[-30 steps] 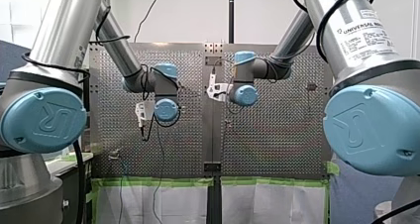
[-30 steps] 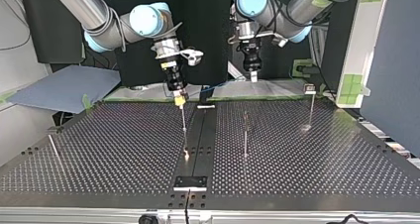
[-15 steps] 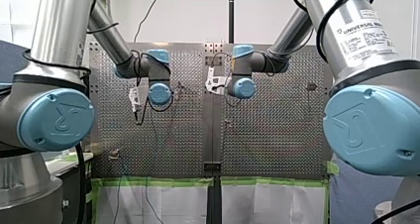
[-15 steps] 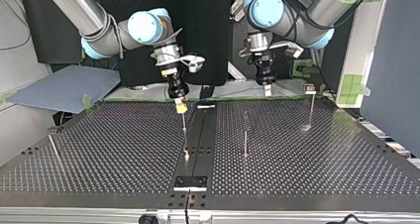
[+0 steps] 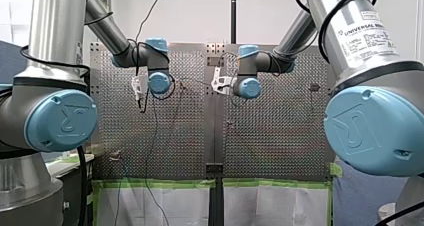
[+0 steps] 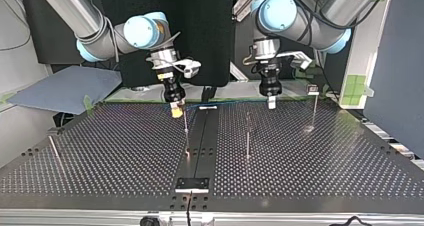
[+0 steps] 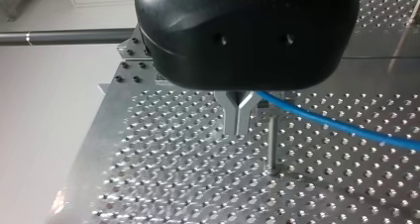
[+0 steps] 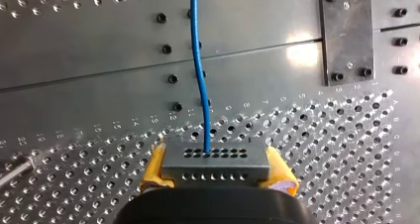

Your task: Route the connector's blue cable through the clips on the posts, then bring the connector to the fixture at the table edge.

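Routing seems underway: right gripper point(image 8: 218, 168) clamps the grey perforated connector block point(image 8: 216, 160), left gripper point(image 7: 238, 124) pinches its thin blue cable point(image 7: 337, 126), which must drop onto the slim metal post point(image 7: 271, 140).

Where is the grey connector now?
The grey perforated connector block sits clamped between the yellow pads of my right gripper, left of centre in the top view, beside a thin metal post.

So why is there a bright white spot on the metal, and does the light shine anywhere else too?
Right wrist view: light bounces off the table in a white patch beside the dark bolted plate, past the connector. Top view: a small glint shows at the foot of the thin post. Left wrist view: the rims of the holes sparkle under the blue cable.
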